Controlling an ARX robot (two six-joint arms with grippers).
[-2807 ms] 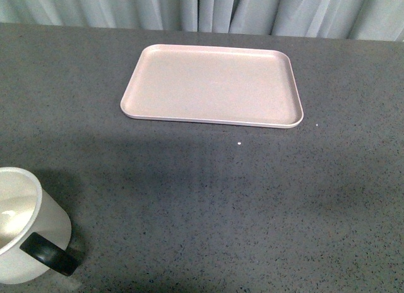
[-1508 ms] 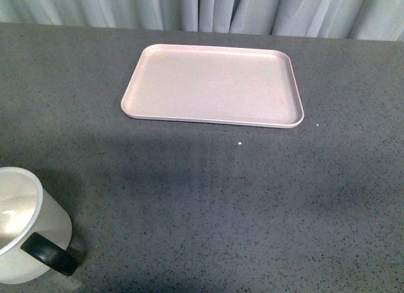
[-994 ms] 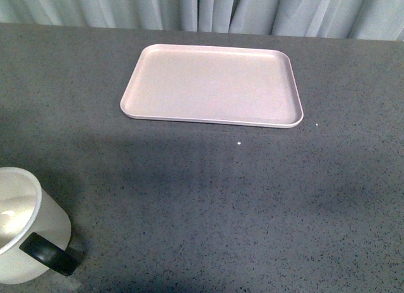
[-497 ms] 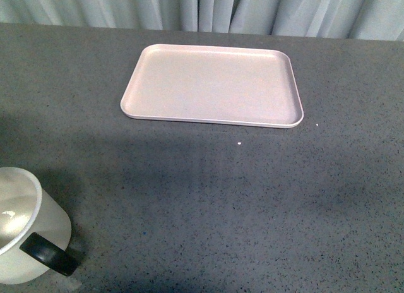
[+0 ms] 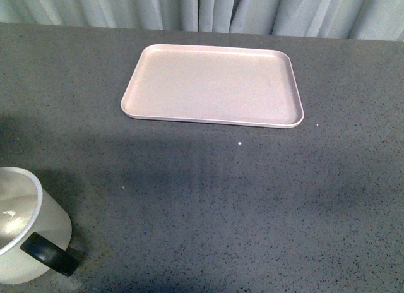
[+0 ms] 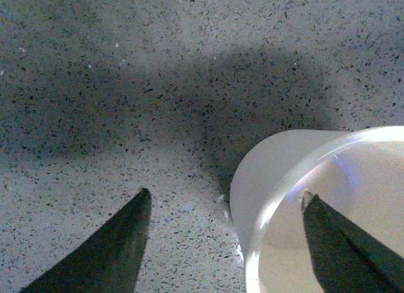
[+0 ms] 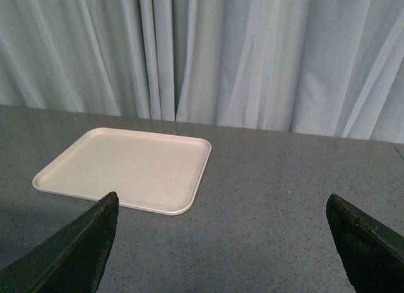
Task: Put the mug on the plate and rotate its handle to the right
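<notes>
Grey speckled tabletop (image 5: 252,204) runs back to a pale curtain (image 5: 252,9), and the plate (image 5: 211,84) lies bare toward 12 o'clock, well apart from the mug (image 5: 44,233), which sits down at 7 o'clock with its black handle (image 5: 49,254) pointing toward roughly 5 o'clock. From the left wrist view, the left gripper (image 6: 225,198) is spread wide and seems to straddle the mug's wall, one finger outside, the other over the mouth; whether either touches, I can't tell. The right gripper (image 7: 221,204) is spread too, holding nothing, facing the plate. My worry is that one-sided pinch on a thin, slick rim: if the fingers close unevenly they could shove the mug before gripping, and once lifted it may tip or slip on the long carry. Coming in low, its base could catch the plate's raised edge. Turning the handle afterward might drag the light plate round with it.
</notes>
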